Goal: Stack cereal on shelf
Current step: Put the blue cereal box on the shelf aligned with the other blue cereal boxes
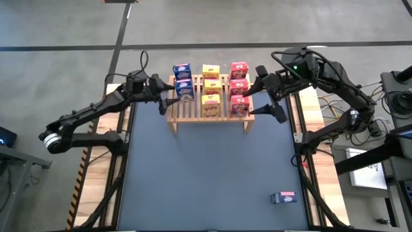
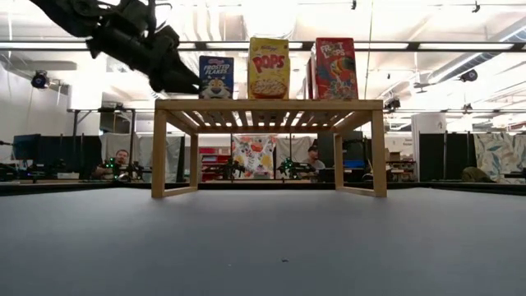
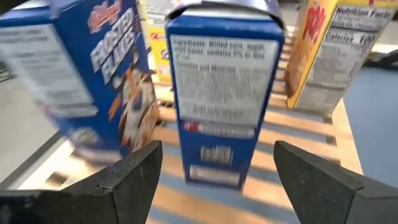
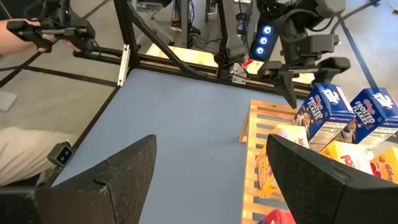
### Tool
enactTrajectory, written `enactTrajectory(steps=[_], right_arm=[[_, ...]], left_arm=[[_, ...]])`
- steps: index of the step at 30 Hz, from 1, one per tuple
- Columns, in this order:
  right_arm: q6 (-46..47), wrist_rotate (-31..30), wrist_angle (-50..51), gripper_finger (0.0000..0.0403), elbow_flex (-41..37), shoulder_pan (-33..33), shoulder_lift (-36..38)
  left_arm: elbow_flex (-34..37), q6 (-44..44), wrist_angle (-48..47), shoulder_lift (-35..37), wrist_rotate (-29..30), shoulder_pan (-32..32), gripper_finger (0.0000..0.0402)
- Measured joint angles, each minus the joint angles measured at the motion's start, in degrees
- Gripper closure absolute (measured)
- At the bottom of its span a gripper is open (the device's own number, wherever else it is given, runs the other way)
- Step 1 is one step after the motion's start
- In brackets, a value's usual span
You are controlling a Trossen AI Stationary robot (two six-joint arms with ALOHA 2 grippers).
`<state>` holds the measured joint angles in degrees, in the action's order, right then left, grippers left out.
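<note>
Dark worktop [image 1: 206, 174], wooden side strips; open workshop behind, seated people. Shelf [image 1: 209, 111] at far edge carries cereal boxes [image 1: 210, 88]. Left gripper [image 1: 162, 96] wide, straddling blue box [image 3: 219, 99]. Right gripper [image 1: 269, 95] wide, empty, beside shelf's right end.

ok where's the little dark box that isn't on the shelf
In the high view the small dark box lies alone on the table's near right corner, far from the shelf.
</note>
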<state>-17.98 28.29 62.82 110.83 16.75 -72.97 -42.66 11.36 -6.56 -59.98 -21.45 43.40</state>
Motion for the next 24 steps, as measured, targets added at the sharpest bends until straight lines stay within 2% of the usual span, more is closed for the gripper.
enactTrajectory(steps=[5,9,12,18,21,24], right_arm=[[-0.1,0.0,-1.0,0.011,-0.5,0.0,0.0],[0.0,-0.1,-1.0,0.011,-0.3,0.0,0.0],[1.3,-4.4,1.6,0.011,-0.2,0.0,0.2],[6.4,-10.7,13.9,0.011,-1.4,-0.7,0.9],[10.2,-11.8,15.5,0.011,-3.0,-3.1,2.2],[12.8,-16.0,16.4,0.011,-4.6,-7.1,3.8]], left_arm=[[0.0,0.8,-7.2,5.9,2.9,0.0,0.011],[0.0,-0.5,-11.5,11.5,3.1,0.0,0.011],[0.1,-2.3,-14.5,15.5,3.0,-0.6,0.011],[4.8,-7.0,-13.3,23.6,3.1,-4.0,0.0117],[8.1,-9.4,-11.7,28.0,3.8,-6.6,0.0123],[10.8,-12.2,-8.6,31.7,5.2,-9.9,0.0126]])
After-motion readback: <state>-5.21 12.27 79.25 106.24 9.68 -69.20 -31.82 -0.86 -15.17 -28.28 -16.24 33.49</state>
